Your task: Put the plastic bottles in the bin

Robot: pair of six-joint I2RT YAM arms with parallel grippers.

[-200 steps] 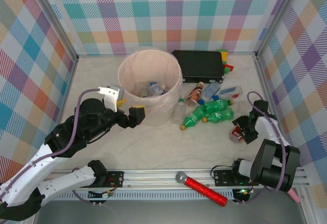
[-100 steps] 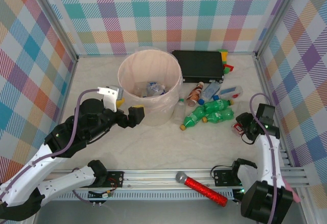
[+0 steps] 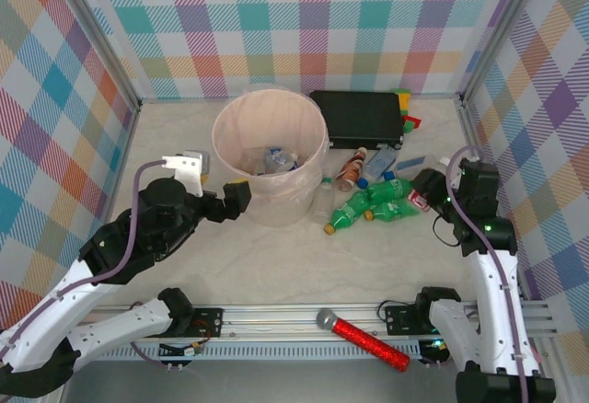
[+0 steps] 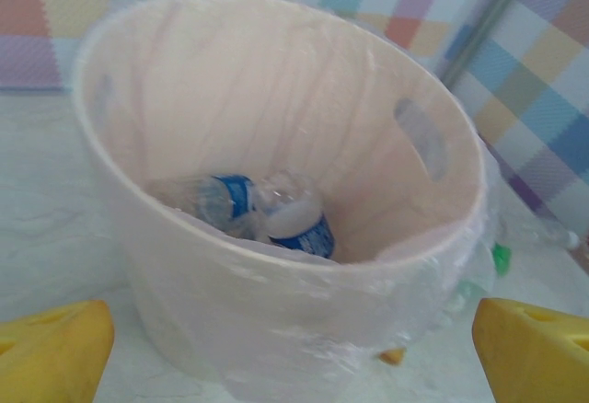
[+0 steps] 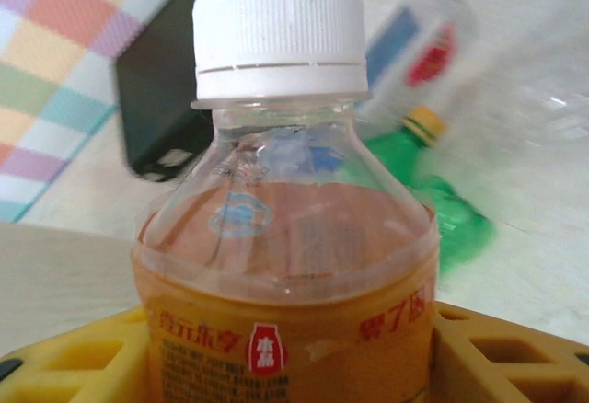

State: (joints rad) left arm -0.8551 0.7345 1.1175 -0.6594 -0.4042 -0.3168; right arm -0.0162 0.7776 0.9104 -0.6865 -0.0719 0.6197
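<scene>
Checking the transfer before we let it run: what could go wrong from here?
1. The right claw grips the orange-label bottle low, at its label; it could tilt or slip in transit.
2. The left claw sits open close to the bin, so the arms could clash at the drop.

Bin (image 3: 276,196) left of box (image 3: 357,118); bottles (image 3: 382,205) right of bin, some inside.

- Pale cream marbled tabletop (image 3: 276,265).
- Large round pale pink-cream bin (image 3: 276,208) stands left of centre.
- Flat black rectangular box (image 3: 357,118) lies behind it, to the right.
- Green plastic bottles with yellow caps (image 3: 382,202) lie on their sides right of the bin.
- Clear capped bottle (image 3: 322,199) lies just beside the bin wall.
- Brown bottle with orange label (image 3: 350,171) and clear blue-labelled bottle (image 3: 377,166) lie between the green ones and the box.
</scene>
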